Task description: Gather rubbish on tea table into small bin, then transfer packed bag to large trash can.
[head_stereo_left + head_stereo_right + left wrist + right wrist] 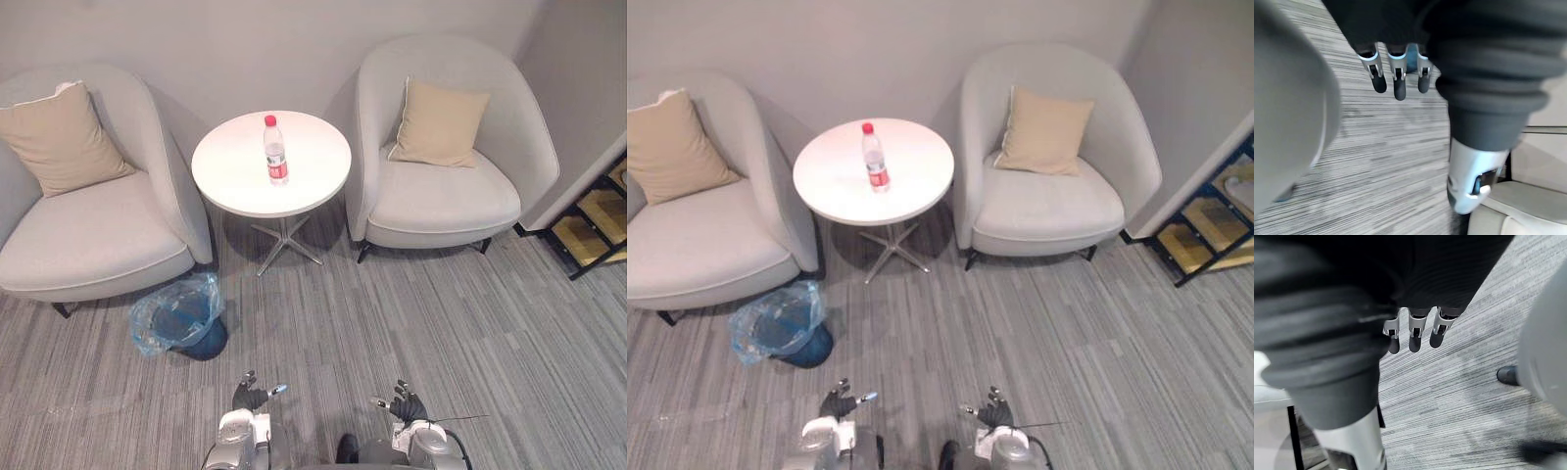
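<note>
Two robot hands lie lowest and closest in the head views. The left hand (250,394) and the right hand (404,401) are both low over the grey striped carpet (392,313) and well apart from everything else. In the left wrist view the fingers (1396,83) hang straight and loose, slightly apart, holding nothing. The right hand's fingers (1414,335) look the same. By this posture, the arms seem parked at the robot's sides because no reach has begun.

Ahead stands a round white table (230,166) on a metal cross-shaped foot. It sits between a pale grey tub armchair (88,240) at left and a matching armchair (441,201) at right. Each chair has a tan square cushion (59,137) propped against its back. Upright near the middle of the table is a clear plastic bottle with a red cap and red label (275,150), apparently the rubbish to gather.

On the carpet, just in front of the left armchair and beside the table's foot, sits a small dark blue bin lined with a clear bluish plastic bag (181,315). The bag's rim is turned out over the edge, which holds its mouth wide for dropping things in. Nothing can be made out inside it. The bin lies between the left hand and the table, so it looks handier to that side.

A black shelf frame (598,220) stands at far right.
</note>
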Controlling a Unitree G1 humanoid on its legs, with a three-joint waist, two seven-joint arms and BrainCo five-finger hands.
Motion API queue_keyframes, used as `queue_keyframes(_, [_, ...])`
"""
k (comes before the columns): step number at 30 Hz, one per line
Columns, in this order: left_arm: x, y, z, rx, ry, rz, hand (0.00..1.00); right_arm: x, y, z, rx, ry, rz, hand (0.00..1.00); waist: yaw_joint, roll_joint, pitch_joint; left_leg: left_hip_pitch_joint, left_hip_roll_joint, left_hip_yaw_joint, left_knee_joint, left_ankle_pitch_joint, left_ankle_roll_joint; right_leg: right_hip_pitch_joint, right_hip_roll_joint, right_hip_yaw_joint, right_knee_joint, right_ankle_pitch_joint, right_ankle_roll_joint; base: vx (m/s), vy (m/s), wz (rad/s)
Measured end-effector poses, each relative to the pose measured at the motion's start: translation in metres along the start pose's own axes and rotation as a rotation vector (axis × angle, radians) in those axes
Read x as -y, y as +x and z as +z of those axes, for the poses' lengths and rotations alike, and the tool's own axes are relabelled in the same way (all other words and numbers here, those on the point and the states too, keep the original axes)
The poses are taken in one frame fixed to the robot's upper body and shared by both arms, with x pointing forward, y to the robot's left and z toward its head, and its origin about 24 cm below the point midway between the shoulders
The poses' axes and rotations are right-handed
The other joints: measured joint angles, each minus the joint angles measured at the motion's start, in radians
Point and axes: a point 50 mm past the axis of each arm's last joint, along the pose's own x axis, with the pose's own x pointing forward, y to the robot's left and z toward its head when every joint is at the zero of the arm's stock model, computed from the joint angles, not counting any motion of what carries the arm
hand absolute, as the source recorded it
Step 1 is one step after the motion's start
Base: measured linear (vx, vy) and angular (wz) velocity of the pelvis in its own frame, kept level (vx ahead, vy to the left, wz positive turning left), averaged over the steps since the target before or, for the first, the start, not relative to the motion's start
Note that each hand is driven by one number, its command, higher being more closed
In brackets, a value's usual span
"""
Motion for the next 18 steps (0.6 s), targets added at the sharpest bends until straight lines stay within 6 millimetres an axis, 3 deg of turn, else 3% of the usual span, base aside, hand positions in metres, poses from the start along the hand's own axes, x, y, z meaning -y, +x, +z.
queue_keyframes(1, [0.002,0.0,0.001,0.003,0.007,-0.006,0.0,0.001,0.0,0.0,-0.001,-0.001,-0.002,0.0,0.004,0.005,-0.001,0.001,-0.013,-0.001,-0.111,0.05,-0.003,0.018,0.0,0.009,-0.022,-0.001,0.009,0.43,0.152,-0.4])
queue_keyframes(2, [0.002,0.0,0.001,0.003,0.018,-0.013,0.0,0.001,0.0,-0.002,-0.009,-0.005,-0.002,0.0,0.023,0.008,-0.004,0.012,-0.02,0.002,-0.219,0.2,0.006,0.048,-0.001,0.034,-0.051,-0.011,0.031,0.55,0.198,-0.5])
queue_keyframes(3, [0.001,0.001,0.002,0.009,0.025,-0.012,0.0,-0.001,0.0,-0.003,-0.016,-0.007,0.003,0.0,0.036,-0.009,-0.013,0.032,-0.042,0.025,-0.237,0.231,0.04,0.065,-0.017,0.06,-0.065,-0.018,0.043,0.58,0.205,-0.42])
queue_keyframes(4, [-0.002,0.002,0.003,0.014,0.032,-0.006,0.0,-0.005,0.0,-0.001,-0.011,-0.009,0.014,0.0,0.033,-0.029,-0.018,0.03,-0.065,0.026,-0.224,0.19,0.066,0.056,-0.044,0.064,-0.043,-0.022,0.051,0.57,0.19,-0.16])
queue_keyframes(6, [-0.005,0.002,0.004,0.018,0.036,-0.001,0.0,-0.003,0.0,-0.004,-0.019,-0.011,0.013,0.0,0.038,-0.035,-0.018,0.053,-0.077,0.043,-0.198,0.156,0.085,0.021,-0.068,0.08,0.093,-0.043,0.083,0.43,0.167,0.01])
queue_keyframes(7, [-0.004,0.002,0.002,0.008,0.042,-0.005,0.0,-0.003,-0.001,-0.005,-0.019,-0.016,0.014,0.0,0.036,-0.036,-0.018,0.098,-0.089,0.048,-0.196,0.118,0.095,-0.045,-0.083,0.105,0.311,-0.051,0.114,0.6,0.215,0.05])
queue_keyframes(8, [-0.009,0.002,-0.003,-0.018,0.074,-0.005,0.0,-0.002,-0.002,-0.01,-0.032,-0.018,0.019,0.0,0.029,-0.045,-0.017,0.194,-0.121,0.037,-0.204,0.067,0.108,-0.167,-0.118,0.142,0.679,0.036,0.22,0.69,0.216,0.27])
queue_keyframes(9, [-0.01,0.002,-0.008,-0.041,0.094,-0.008,0.0,-0.001,-0.004,-0.011,-0.025,-0.014,0.019,0.0,0.021,-0.05,-0.02,0.254,-0.139,0.015,-0.206,0.037,0.111,-0.227,-0.155,0.114,0.852,0.035,0.202,0.61,0.152,0.54])
queue_keyframes(11, [-0.012,0.001,-0.012,-0.061,0.098,-0.005,0.0,-0.001,-0.004,-0.01,-0.02,-0.015,0.023,0.0,0.007,-0.053,-0.024,0.332,-0.148,-0.016,-0.23,0.025,0.112,-0.3,-0.21,0.025,0.923,0.003,0.153,0.5,0.037,0.64])
queue_keyframes(12, [-0.012,0.001,-0.013,-0.065,0.097,-0.004,0.0,-0.001,-0.003,-0.008,-0.014,-0.014,0.024,0.0,0.006,-0.053,-0.021,0.385,-0.138,-0.046,-0.265,0.025,0.113,-0.318,-0.215,-0.021,0.877,-0.027,0.141,0.57,-0.03,0.78])
queue_keyframes(13, [-0.013,0.0,-0.015,-0.073,0.094,-0.001,0.0,0.001,-0.003,-0.007,-0.013,-0.008,0.017,0.0,0.002,-0.043,-0.016,0.439,-0.108,-0.082,-0.296,0.025,0.113,-0.332,-0.187,-0.054,0.728,-0.055,0.131,0.56,-0.121,0.94])
queue_keyframes(14, [-0.015,0.0,-0.016,-0.076,0.092,0.008,0.0,0.0,-0.002,-0.006,-0.01,-0.009,0.02,0.0,-0.001,-0.042,-0.016,0.467,-0.083,-0.12,-0.307,0.024,0.112,-0.345,-0.132,-0.014,0.54,-0.054,0.133,0.47,-0.143,0.82])
queue_keyframes(15, [-0.015,0.0,-0.017,-0.078,0.092,0.008,0.0,0.0,-0.002,-0.005,-0.009,-0.008,0.02,0.0,-0.004,-0.042,-0.015,0.472,-0.077,-0.133,-0.306,0.021,0.109,-0.346,-0.113,0.009,0.481,-0.043,0.135,0.45,-0.202,0.84])
queue_keyframes(16, [-0.016,-0.002,-0.02,-0.087,0.091,0.011,0.0,0.0,-0.002,-0.005,-0.009,-0.009,0.019,0.0,-0.017,-0.045,-0.018,0.479,-0.07,-0.171,-0.304,0.003,0.097,-0.339,-0.08,0.068,0.336,0.009,0.135,0.38,-0.216,0.88])
queue_keyframes(17, [-0.02,-0.002,-0.021,-0.088,0.096,0.019,0.0,0.0,-0.002,-0.008,-0.022,-0.01,0.016,0.0,-0.021,-0.066,-0.026,0.487,-0.082,-0.212,-0.294,-0.04,0.066,-0.34,-0.064,0.11,0.214,0.14,0.098,0.46,-0.307,0.92])
queue_keyframes(18, [-0.023,-0.001,-0.02,-0.086,0.096,0.027,0.0,0.001,-0.003,-0.01,-0.028,-0.009,0.016,0.0,-0.02,-0.094,-0.028,0.491,-0.095,-0.232,-0.283,-0.069,0.054,-0.342,-0.068,0.113,0.205,0.168,0.079,0.37,-0.276,0.58])
